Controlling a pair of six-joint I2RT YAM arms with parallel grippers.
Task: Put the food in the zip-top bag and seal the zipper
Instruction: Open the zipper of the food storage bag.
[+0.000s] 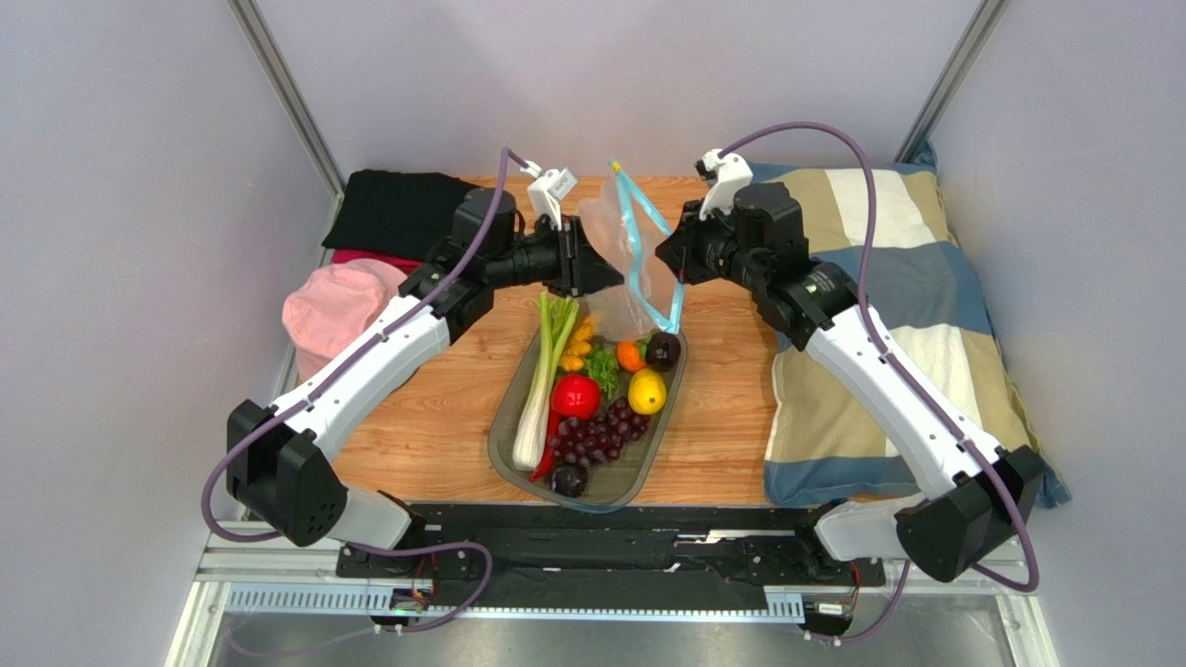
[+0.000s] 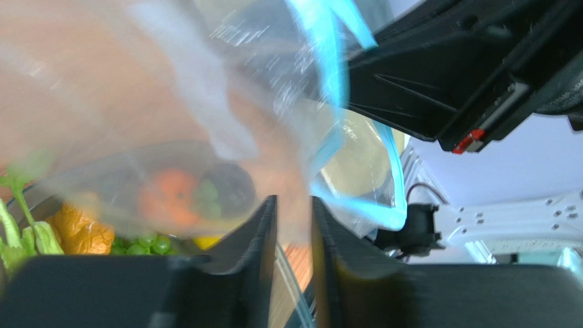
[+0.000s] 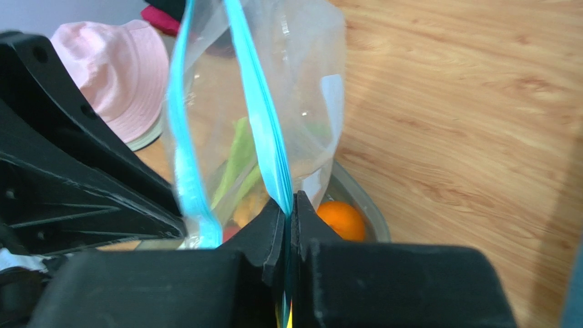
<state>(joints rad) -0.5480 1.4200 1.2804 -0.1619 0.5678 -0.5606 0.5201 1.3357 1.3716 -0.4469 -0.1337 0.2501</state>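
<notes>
The clear zip-top bag [image 1: 609,229] hangs upright between my two grippers, above the far end of the tray. Its blue zipper [image 1: 643,250] is parted into two strips. My right gripper [image 1: 668,259] is shut on one zipper strip [image 3: 263,130]. My left gripper [image 1: 582,256] is by the bag's film [image 2: 205,102] at the opposite side, fingers a narrow gap apart. The food lies in the grey oval tray [image 1: 499,442]: leek [image 1: 536,382], red fruit [image 1: 575,396], lemon [image 1: 646,392], grapes [image 1: 599,438], orange [image 3: 341,220], dark plum [image 1: 663,349]. I see no food inside the bag.
A pink hat [image 1: 338,309] and black cloth [image 1: 397,209] lie at the table's left. A striped pillow [image 1: 891,320] covers the right side, under the right arm. Bare wood lies between the tray and the pillow.
</notes>
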